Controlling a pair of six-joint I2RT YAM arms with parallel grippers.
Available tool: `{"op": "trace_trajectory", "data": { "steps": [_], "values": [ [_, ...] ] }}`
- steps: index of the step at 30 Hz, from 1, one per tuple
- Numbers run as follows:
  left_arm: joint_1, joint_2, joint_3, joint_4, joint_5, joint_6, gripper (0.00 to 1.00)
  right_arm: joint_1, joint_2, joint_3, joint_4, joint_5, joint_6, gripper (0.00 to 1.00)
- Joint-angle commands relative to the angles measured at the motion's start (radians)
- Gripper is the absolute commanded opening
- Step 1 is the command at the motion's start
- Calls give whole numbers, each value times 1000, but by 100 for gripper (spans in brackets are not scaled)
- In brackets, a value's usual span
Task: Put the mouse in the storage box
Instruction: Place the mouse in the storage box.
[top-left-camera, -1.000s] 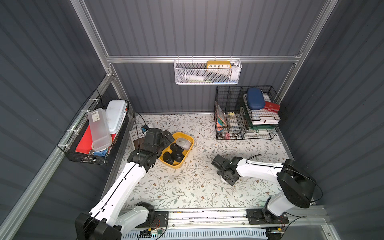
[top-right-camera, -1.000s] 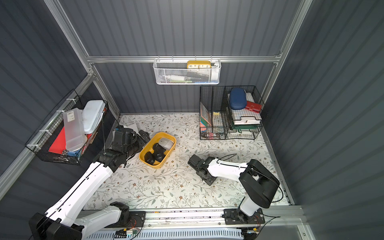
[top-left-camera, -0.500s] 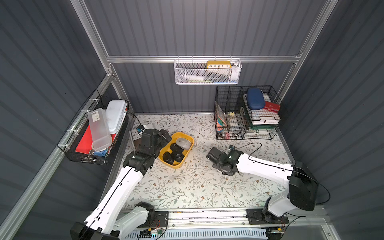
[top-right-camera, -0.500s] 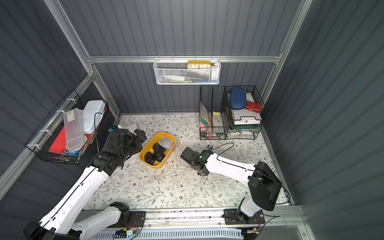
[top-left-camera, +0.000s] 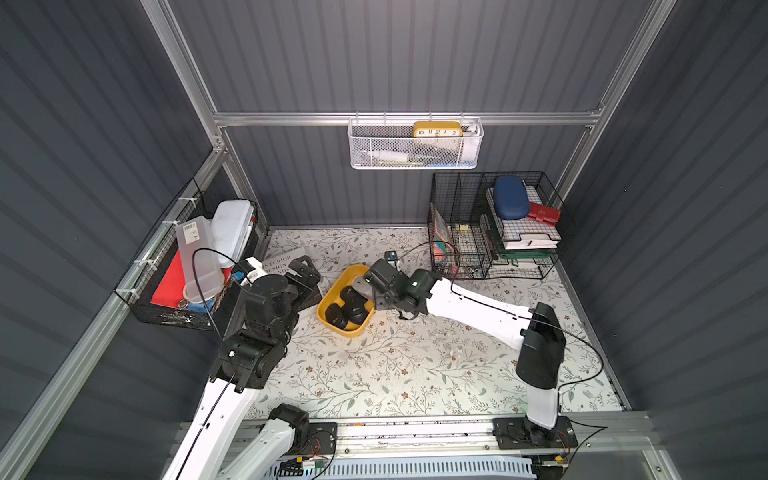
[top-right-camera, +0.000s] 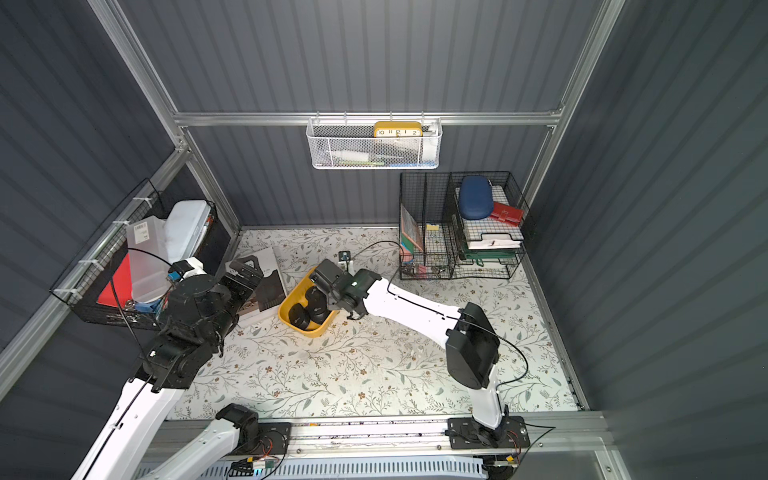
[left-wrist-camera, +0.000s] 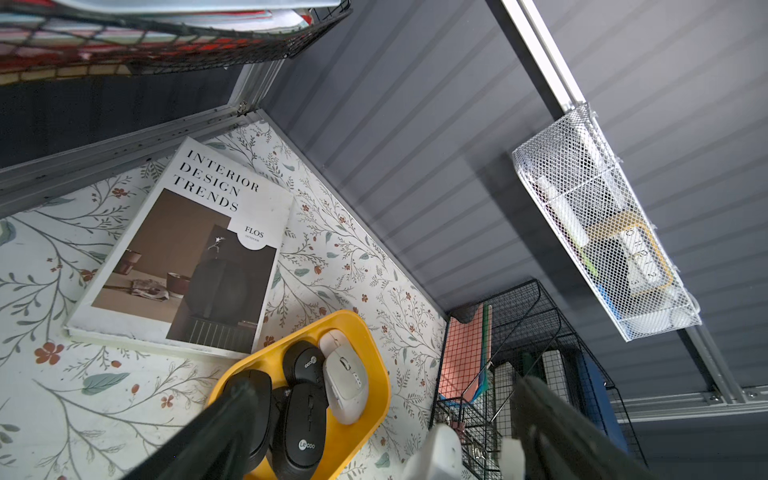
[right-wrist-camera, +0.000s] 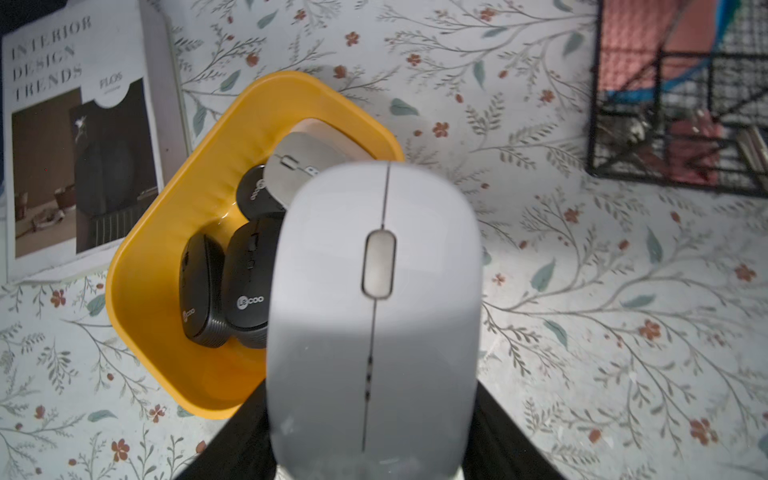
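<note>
The yellow storage box (top-left-camera: 327, 296) (top-right-camera: 287, 300) lies left of centre on the floral table and holds several mice, black ones (right-wrist-camera: 249, 282) and a grey one (right-wrist-camera: 299, 166). My right gripper (top-left-camera: 365, 286) (top-right-camera: 323, 282) is shut on a light grey mouse (right-wrist-camera: 374, 291) (top-left-camera: 360, 286). It holds the mouse above the box's right edge (right-wrist-camera: 232, 409). My left gripper (top-left-camera: 305, 270) (left-wrist-camera: 384, 382) hangs open and empty to the left of the box, over a book. From the left wrist, the box (left-wrist-camera: 376, 353) shows between the spread fingers (left-wrist-camera: 232, 419).
A book titled Interior Design Trends (top-left-camera: 286, 261) (left-wrist-camera: 187, 249) lies against the box's left side. Black wire baskets (top-left-camera: 490, 232) stand at the back right. A black wall basket (top-left-camera: 178, 274) hangs on the left, and a white mesh basket (top-left-camera: 415, 145) on the back rail.
My right arm has carried the grey mouse leftward from mid-table to over the box's right edge. My left arm has pulled back and to the left, its gripper staying open.
</note>
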Motion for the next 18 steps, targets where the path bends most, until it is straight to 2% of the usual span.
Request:
{"op": "trace_trajectory", "data": {
  "steps": [1,12,18],
  "values": [
    [5,-12,-24,-29,0,-30,99,15,55,62,42,-11,-155,47],
    [4,-32,-45,-42,-6,-38,99,18,273,273,6,-29,-305,48],
    [5,-27,-42,-40,-5,-36,99,15,338,335,-20,-15,-317,49]
  ]
}}
